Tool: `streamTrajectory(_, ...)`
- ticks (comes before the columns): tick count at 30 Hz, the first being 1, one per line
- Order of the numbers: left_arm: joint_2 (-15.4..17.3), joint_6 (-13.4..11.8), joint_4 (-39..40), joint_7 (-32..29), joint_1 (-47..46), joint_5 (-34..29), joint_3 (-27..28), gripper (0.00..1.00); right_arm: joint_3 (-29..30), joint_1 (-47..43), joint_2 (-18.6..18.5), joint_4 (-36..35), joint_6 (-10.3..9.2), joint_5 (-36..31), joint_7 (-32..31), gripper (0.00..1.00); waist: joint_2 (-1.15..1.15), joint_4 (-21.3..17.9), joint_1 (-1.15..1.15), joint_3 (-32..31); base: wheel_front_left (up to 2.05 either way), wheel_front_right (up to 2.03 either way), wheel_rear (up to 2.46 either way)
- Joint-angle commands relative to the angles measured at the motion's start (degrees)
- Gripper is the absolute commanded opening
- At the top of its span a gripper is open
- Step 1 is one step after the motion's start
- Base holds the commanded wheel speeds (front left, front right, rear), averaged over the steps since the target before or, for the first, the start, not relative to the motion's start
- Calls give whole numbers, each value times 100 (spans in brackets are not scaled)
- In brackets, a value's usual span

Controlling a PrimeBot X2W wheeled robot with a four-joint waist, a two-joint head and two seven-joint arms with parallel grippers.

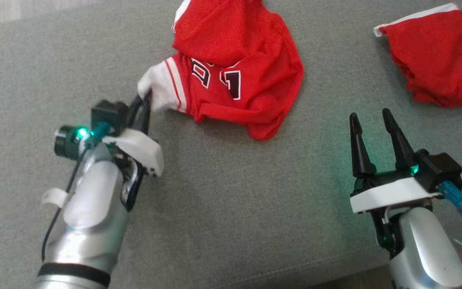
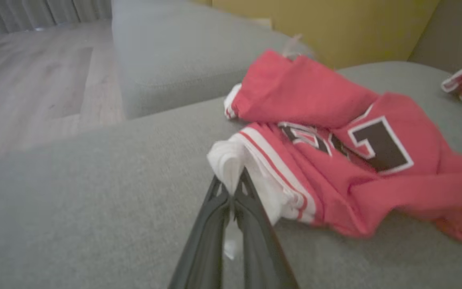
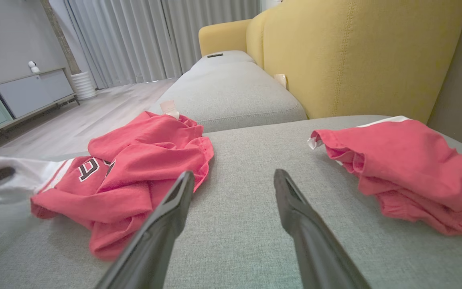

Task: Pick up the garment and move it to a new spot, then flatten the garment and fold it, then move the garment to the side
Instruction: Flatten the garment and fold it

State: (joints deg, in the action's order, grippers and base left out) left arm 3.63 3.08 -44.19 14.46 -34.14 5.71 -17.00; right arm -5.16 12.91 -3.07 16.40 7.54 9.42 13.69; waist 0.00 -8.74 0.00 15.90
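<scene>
The crumpled red jersey (image 1: 235, 76) lies on the grey sofa cushion (image 1: 231, 224). Its black, white-edged number (image 2: 379, 146) shows a clear "1" beside a digit folded past reading. The left hand (image 1: 146, 99) pinches the jersey's white hem at its left edge. The right hand (image 1: 370, 116), fingers spread and holding nothing, hovers right of the jersey, nearer the robot. A second red garment (image 1: 435, 60) lies well to the jersey's right.

Grey cushion (image 1: 231, 208) with red jersey (image 1: 251, 80), another red garment (image 1: 435, 64)
</scene>
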Motion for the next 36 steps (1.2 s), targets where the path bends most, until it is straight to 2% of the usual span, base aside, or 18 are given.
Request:
streamTrajectory(1, 192, -104, 446, 52, -34, 39, 282, 0, -110, 162, 18, -143, -5, -49, 46, 100, 0, 28, 0, -37, 0, 0, 0)
streamTrajectory(8, 307, -402, 1728, 53, 363, -14, 729, 0, -132, 144, 18, -116, -5, -33, 53, 100, 0, 162, 0, -149, 0, 0, 0)
streamTrajectory(14, 339, -520, 2365, 53, 704, -68, 1076, 0, -142, 107, 19, -91, -5, -40, 37, 100, 0, 335, 0, -253, 0, 0, 0)
streamTrajectory(24, 327, -712, 2936, 53, 1406, -173, 1647, 0, -199, 2, 14, -25, -5, -45, -75, 100, 0, 649, 0, -470, 0, 0, 0)
streamTrajectory(31, 178, -578, 2722, 53, 1882, -170, 1649, 0, -268, -102, -11, 30, -5, -5, -198, 100, 0, 865, 0, -607, 0, 0, 0)
streamTrajectory(32, 148, -584, 2686, 53, 1920, -161, 1649, 33, -271, -108, -20, 32, -5, -3, -217, 100, 0, 896, 0, -623, 0, 0, 0)
streamTrajectory(33, 120, -588, 2657, 53, 1949, -152, 1648, 96, -279, -106, -26, 30, -5, 0, -239, 100, 0, 917, 0, -632, 0, 0, 0)
streamTrajectory(34, 98, -607, 2685, 53, 1964, -163, 1646, 100, -285, -99, -32, 26, -5, 0, -259, 100, 0, 937, 0, -638, 0, 0, 0)
streamTrajectory(36, 53, -652, 2773, 53, 2014, -164, 1648, 100, -298, -84, -37, 22, -5, 3, -295, 100, 0, 973, 0, -655, 0, 0, 0)
